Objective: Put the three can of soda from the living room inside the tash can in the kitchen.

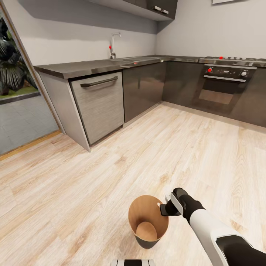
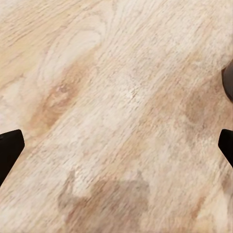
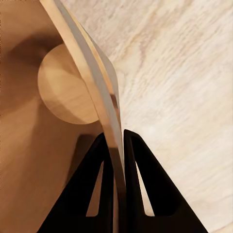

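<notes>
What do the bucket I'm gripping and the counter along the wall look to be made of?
The bucket, pinched at its rim by the right end effector, has a thin wall, matte tan inside and dark outside; it could be plastic or coated card, hard to tell. The countertop looks like brushed steel or polished grey stone, since it carries soft reflections.

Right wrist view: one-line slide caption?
Right gripper pinching the trash can rim between its jaws, empty interior visible, above wood floor.
</notes>
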Controlling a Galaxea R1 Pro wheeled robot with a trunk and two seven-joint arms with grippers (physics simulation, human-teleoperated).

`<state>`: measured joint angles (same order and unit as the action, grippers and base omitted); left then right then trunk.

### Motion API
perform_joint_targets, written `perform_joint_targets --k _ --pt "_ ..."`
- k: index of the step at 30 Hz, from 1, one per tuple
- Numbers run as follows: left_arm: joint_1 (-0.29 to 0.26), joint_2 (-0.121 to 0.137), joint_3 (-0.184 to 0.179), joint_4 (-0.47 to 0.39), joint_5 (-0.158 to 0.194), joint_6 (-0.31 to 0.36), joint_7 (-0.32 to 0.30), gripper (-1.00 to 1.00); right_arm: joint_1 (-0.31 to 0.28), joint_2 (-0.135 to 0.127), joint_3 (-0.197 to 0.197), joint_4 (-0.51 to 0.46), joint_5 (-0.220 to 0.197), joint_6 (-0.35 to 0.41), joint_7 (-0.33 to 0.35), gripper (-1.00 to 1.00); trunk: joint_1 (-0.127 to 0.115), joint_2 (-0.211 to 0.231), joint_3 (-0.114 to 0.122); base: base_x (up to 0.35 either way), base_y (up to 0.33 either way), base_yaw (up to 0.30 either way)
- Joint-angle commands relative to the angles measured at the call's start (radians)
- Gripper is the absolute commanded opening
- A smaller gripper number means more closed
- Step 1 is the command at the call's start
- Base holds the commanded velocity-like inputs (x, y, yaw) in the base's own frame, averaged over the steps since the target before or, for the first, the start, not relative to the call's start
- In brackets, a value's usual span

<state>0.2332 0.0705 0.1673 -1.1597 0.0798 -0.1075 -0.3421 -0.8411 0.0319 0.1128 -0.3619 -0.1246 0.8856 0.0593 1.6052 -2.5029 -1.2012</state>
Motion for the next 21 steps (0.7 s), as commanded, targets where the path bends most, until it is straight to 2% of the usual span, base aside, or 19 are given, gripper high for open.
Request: perform_joint_targets --k 1,4,16,21 --pt "0.0 0.0 0.0 0.0 0.0 0.0 0.0 1.0 0.001 0.0 -0.001 -0.001 0.01 0.0 -0.004 -1.0 0.0 0.0 0.0 0.0 0.0 0.0" --pt "0.0 0.0 0.0 0.0 0.0 0.0 0.001 1.0 0.0 -0.001 -0.001 -0.001 0.01 0.0 -0.003 -1.0 0.0 0.0 0.0 0.0 0.0 0.0" --pt "0.0 0.0 0.0 -0.001 -0.001 0.003 0.002 1.0 0.001 0.0 0.001 -0.004 0.01 0.0 -0.003 -1.0 -0.005 0.003 0.046 0.0 0.0 0.0" --pt "0.0 0.0 0.0 -0.002 -0.001 0.003 0.002 1.0 0.0 0.001 0.001 -0.005 0.01 0.0 -0.004 -1.0 -0.024 0.038 0.064 0.0 0.0 0.0"
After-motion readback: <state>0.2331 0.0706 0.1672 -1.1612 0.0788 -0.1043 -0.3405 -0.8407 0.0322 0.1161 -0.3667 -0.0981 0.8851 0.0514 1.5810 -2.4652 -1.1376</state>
